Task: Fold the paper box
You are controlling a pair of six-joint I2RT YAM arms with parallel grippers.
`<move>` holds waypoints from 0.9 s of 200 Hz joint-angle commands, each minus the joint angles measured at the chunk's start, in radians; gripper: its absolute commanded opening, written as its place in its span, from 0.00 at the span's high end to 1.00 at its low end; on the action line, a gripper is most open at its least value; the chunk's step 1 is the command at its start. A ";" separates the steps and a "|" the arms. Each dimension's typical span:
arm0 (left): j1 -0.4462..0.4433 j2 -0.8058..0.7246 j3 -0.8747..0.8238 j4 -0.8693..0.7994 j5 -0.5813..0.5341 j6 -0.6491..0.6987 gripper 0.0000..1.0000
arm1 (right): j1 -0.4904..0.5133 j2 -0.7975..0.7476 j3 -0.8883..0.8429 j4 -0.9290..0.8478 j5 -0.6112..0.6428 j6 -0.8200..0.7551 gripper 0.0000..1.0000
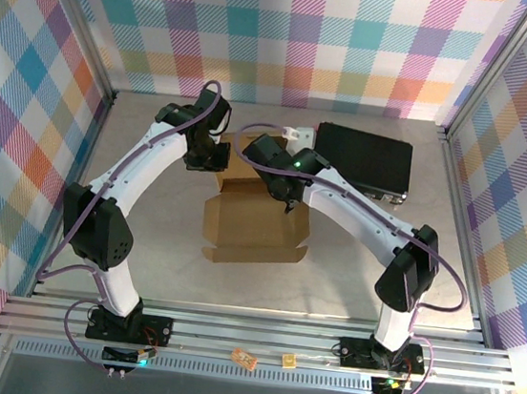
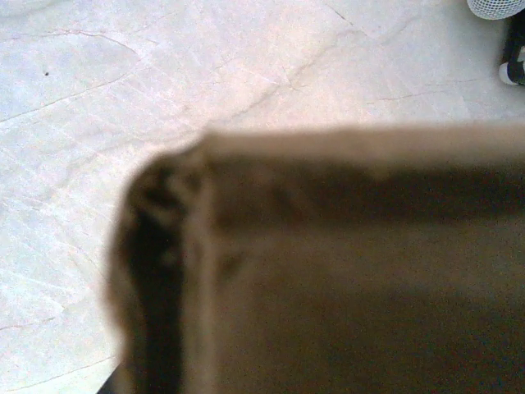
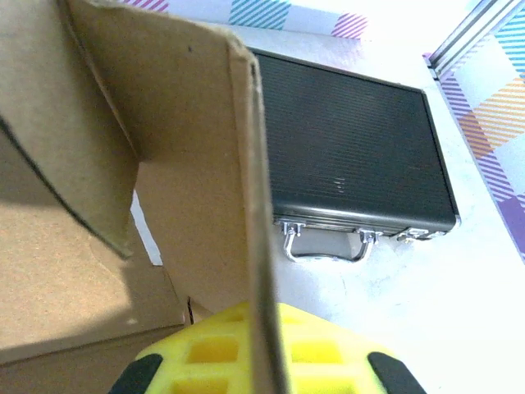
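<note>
No text, label, brand, number or sign can be read on the paper box or the black case, and any marking on the small tags on the front rail is too small to be made out.

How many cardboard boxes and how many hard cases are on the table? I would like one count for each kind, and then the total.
paper box: 1
black case: 1
Total: 2
</note>
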 commanded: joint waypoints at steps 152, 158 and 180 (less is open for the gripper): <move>0.111 0.081 0.020 0.015 0.509 0.434 1.00 | -0.800 -0.316 -0.482 0.681 -2.152 -0.337 0.37; 0.111 0.095 0.029 0.008 0.528 0.443 1.00 | -0.800 -0.322 -0.500 0.698 -2.149 -0.337 0.37; 0.111 0.154 0.062 -0.040 0.535 0.457 1.00 | -0.799 -0.343 -0.553 0.721 -2.152 -0.357 0.38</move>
